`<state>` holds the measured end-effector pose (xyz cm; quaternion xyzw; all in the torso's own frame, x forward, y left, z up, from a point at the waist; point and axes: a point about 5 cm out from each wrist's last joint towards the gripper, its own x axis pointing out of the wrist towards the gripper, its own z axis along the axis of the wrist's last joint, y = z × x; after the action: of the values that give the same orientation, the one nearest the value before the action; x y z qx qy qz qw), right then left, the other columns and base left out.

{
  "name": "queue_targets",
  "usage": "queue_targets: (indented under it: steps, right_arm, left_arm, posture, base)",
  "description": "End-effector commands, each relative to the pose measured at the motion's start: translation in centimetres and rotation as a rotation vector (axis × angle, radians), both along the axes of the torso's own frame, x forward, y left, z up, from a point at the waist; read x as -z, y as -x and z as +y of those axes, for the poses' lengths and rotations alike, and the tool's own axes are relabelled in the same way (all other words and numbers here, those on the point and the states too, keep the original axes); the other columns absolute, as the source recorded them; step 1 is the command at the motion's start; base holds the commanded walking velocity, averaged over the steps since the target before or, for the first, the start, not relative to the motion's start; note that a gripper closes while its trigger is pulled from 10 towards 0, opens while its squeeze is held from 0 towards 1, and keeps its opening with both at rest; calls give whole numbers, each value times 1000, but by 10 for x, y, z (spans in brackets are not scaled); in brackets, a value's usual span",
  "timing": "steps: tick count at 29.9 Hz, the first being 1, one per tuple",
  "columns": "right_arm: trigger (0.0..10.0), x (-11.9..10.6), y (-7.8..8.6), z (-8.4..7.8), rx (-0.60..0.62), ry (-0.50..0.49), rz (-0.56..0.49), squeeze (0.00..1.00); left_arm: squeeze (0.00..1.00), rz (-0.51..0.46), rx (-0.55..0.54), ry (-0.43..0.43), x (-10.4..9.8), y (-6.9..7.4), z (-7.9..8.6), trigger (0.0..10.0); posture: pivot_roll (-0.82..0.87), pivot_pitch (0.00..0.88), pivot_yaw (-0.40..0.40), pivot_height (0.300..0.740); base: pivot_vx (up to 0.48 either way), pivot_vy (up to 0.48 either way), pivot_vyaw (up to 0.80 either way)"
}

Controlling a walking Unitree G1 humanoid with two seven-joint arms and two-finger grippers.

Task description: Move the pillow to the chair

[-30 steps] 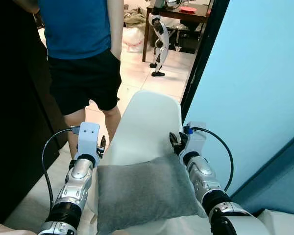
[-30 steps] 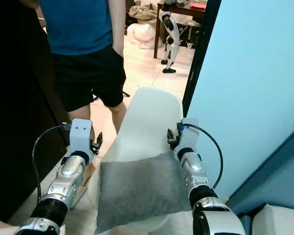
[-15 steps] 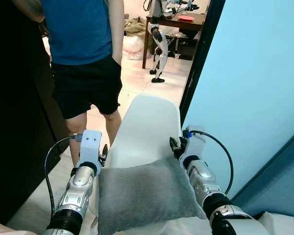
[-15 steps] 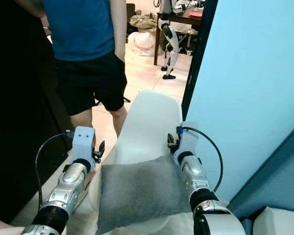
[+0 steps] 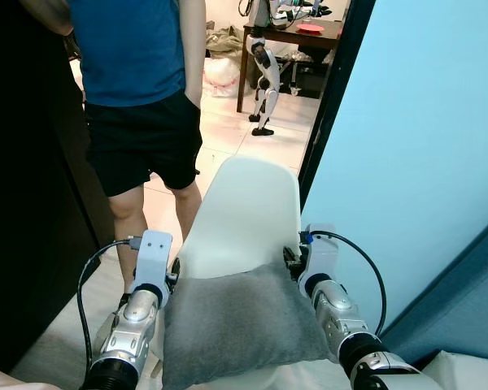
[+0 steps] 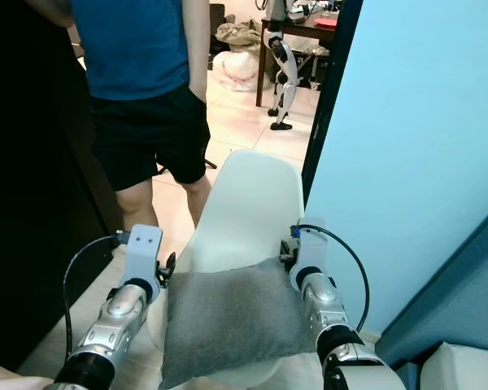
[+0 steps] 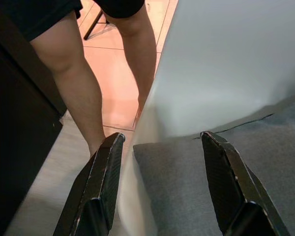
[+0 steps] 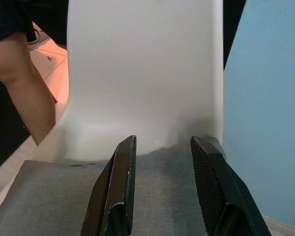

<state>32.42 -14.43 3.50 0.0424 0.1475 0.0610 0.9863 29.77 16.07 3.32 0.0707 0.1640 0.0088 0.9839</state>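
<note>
A grey pillow (image 5: 236, 325) lies flat on the seat of a white shell chair (image 5: 244, 203), its far edge against the backrest. My left gripper (image 5: 172, 272) is at the pillow's far left corner. In the left wrist view its fingers (image 7: 105, 167) stand wide apart, with the pillow's corner (image 7: 187, 187) between them and the chair's edge beyond. My right gripper (image 5: 290, 258) is at the far right corner. It is open too, its fingers (image 8: 123, 167) just above the pillow (image 8: 157, 196), pointing at the backrest (image 8: 142, 73).
A person (image 5: 138, 97) in a blue shirt and black shorts stands close behind the chair on its left. A light blue wall (image 5: 423, 146) runs along the right. Dark furniture (image 5: 24, 244) lines the left. Robot legs (image 5: 264, 81) hang by a table (image 5: 297, 32) in the far room.
Both grippers have drawn back a little toward me along the pillow's sides. The pillow stays on the seat. The view has tilted up slightly.
</note>
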Motion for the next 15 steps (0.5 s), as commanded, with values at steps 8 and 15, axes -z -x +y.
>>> queue_targets:
  steps: [8, 15]
  right_arm:
    - [10000, 13, 11, 8, -30, 21, 45, 0]
    - [10000, 16, 13, 9, -36, 22, 52, 0]
  left_arm:
    - [0, 25, 25, -6, 9, 5, -12, 10000]
    - [0, 39, 24, -4, 13, 8, -13, 10000]
  posture:
    - [42, 0, -80, 740]
    - [41, 0, -64, 740]
  base:
    - [0, 0, 0]
    - [0, 0, 0]
